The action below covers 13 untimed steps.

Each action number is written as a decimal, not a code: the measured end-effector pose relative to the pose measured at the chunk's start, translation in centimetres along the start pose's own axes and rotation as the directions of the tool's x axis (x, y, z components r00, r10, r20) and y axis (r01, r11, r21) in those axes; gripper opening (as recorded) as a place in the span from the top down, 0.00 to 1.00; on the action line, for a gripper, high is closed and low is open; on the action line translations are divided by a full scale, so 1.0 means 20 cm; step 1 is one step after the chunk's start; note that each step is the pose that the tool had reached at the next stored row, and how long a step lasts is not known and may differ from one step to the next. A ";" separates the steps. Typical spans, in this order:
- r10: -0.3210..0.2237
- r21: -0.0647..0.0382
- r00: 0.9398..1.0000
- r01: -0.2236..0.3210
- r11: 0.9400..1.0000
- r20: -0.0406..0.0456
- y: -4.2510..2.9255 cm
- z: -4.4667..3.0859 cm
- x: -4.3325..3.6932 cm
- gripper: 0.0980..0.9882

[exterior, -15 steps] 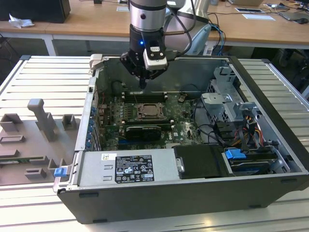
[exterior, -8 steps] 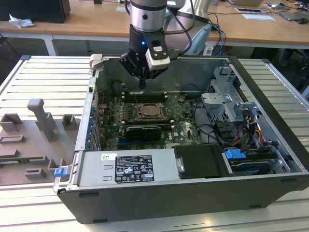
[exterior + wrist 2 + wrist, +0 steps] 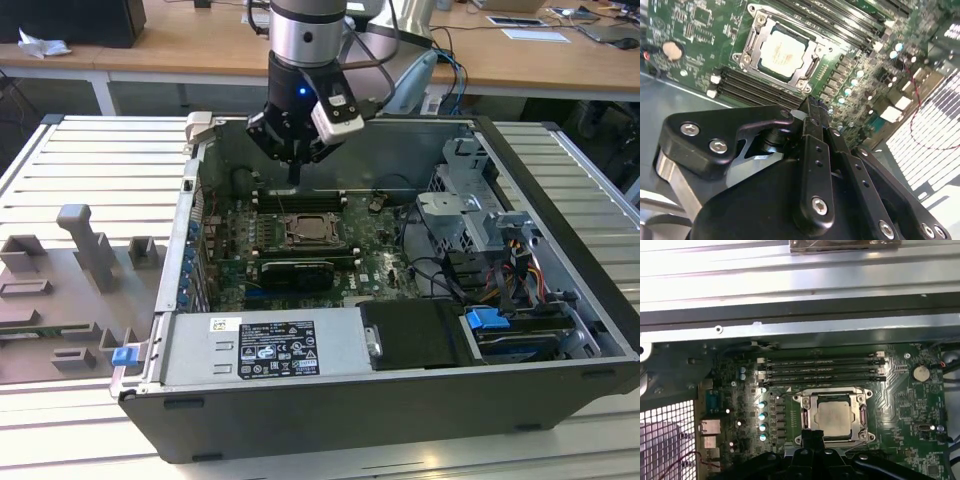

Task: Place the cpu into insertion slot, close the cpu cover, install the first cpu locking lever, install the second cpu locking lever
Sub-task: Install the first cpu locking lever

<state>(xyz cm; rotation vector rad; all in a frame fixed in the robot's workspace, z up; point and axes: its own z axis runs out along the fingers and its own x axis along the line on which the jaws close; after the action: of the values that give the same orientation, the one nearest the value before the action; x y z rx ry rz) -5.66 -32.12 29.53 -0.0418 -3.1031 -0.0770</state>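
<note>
gripper (image 3: pixel 812 107): fingers pinched together, nothing between them
memory slots (image 3: pixel 756 88): straight under the fingertips in the exterior view
cpu (image 3: pixel 781 51): seated in the insertion slot (image 3: pixel 746 59), one step past the tips, beyond those memory slots; pale top showing
cpu cover (image 3: pixel 795 31): lies flat, window framing the chip
locking levers: cannot tell if latched
computer case (image 3: pixel 560 250): lies open, arm reaches in from above
</note>
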 end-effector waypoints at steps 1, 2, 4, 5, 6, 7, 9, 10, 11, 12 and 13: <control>-0.013 0.001 1.000 0.013 1.000 -0.001 0.000 0.000 0.000 0.99; -0.028 0.001 1.000 0.028 1.000 -0.002 0.000 0.001 0.001 0.99; -0.041 0.002 0.999 0.041 0.999 -0.002 0.000 0.001 0.003 0.99; -0.044 0.002 0.999 0.044 0.999 -0.002 0.000 0.001 0.005 0.99; -0.048 0.002 0.999 0.048 0.999 -0.002 0.000 0.002 0.012 0.99; -0.050 0.002 0.999 0.050 0.999 -0.002 0.000 0.003 0.020 0.99; -0.052 0.002 0.999 0.052 0.999 -0.002 -0.001 0.004 0.045 0.99; -0.053 0.002 0.999 0.053 0.999 -0.002 -0.002 0.006 0.063 0.99; -0.056 0.002 0.998 0.056 0.998 -0.001 -0.002 0.013 0.078 0.99; -0.059 0.002 0.998 0.059 0.998 0.000 -0.003 0.021 0.085 0.99; -0.061 0.002 0.998 0.061 0.998 0.001 -0.003 0.026 0.087 0.99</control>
<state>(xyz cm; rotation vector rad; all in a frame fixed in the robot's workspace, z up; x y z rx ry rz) -7.41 -32.11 29.07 0.0536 -3.1051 -0.0756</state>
